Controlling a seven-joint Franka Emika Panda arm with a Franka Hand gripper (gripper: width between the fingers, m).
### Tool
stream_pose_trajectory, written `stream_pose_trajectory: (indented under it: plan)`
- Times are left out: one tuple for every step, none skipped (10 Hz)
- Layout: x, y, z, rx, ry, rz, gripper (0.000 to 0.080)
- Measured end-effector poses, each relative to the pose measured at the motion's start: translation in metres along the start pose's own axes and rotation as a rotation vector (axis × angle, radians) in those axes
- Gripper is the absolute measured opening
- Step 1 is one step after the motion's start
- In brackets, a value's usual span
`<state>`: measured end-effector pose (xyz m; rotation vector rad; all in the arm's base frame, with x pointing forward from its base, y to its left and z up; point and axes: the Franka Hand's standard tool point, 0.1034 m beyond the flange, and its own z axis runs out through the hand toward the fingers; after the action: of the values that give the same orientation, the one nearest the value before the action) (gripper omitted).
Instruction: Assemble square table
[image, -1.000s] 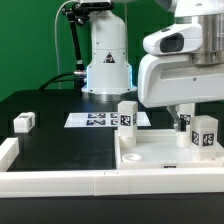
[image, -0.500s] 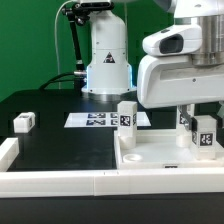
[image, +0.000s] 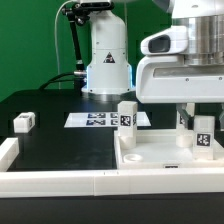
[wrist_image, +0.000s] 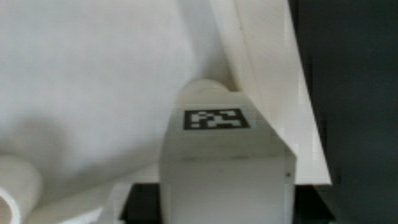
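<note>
A: Where's the tabletop?
B: Large white plastic square slab with raised rim, flat on the black surface, near right in the exterior view. Its near edge sits close to the long white border rail.

A: Legs?
B: Four visible. One small white tagged block-like leg stands upright at the slab's far left corner. Second tagged leg upright at the slab's far right, under the arm. Third small tagged leg lies alone on the surface at far left, well apart from the slab. Fourth is in the hand.

A: Hand state?
B: The hand is down around the fourth leg, closed on it, with fingers on both sides of it. In the wrist view the tagged leg fills the middle, tag facing the camera, with the white slab rim running just beside it.

A: Is that leg seated in the slab?
B: Can't tell. Its lower end is hidden behind the rim.

A: Anything else?
B: Flat white marker board with printed tags lies on the surface beyond the slab, in front of the white robot base. Another white rail piece sits at the near left edge.
</note>
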<state>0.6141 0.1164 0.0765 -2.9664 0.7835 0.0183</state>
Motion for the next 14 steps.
stream_pose_trajectory:
  plan:
    - [0.0003, 0.0004, 0.0000, 0.001, 0.000, 0.112, 0.0291]
    - [0.0006, 0.0007, 0.0000, 0.000, 0.000, 0.278, 0.0291]
    - [-0.0004, 0.0002, 0.0001, -0.003, 0.000, 0.352, 0.0291]
    - [-0.0003, 0.0006, 0.0001, -0.004, 0.000, 0.522, 0.0291]
    - [-0.0001, 0.0011, -0.0004, -0.007, 0.000, 0.658, 0.0291]
    - [0.0002, 0.0024, -0.0005, -0.014, -0.007, 0.706, 0.0291]
    - [0.0017, 0.0040, -0.0006, -0.009, -0.011, 0.738, 0.0292]
    - [0.0017, 0.0039, -0.0006, -0.009, -0.011, 0.755, 0.0292]
    - [0.0015, 0.0034, -0.0006, -0.009, -0.010, 0.782, 0.0292]
    - [0.0015, 0.0035, -0.0004, -0.009, -0.010, 0.768, 0.0292]
    - [0.0014, 0.0034, -0.0004, -0.009, -0.011, 0.734, 0.0471]
    - [0.0008, 0.0027, -0.0004, -0.008, -0.011, 0.687, 0.0588]
    - [0.0004, 0.0023, -0.0004, -0.009, -0.011, 0.622, 0.0588]
    - [-0.0005, 0.0015, -0.0007, -0.010, -0.012, 0.489, 0.0637]
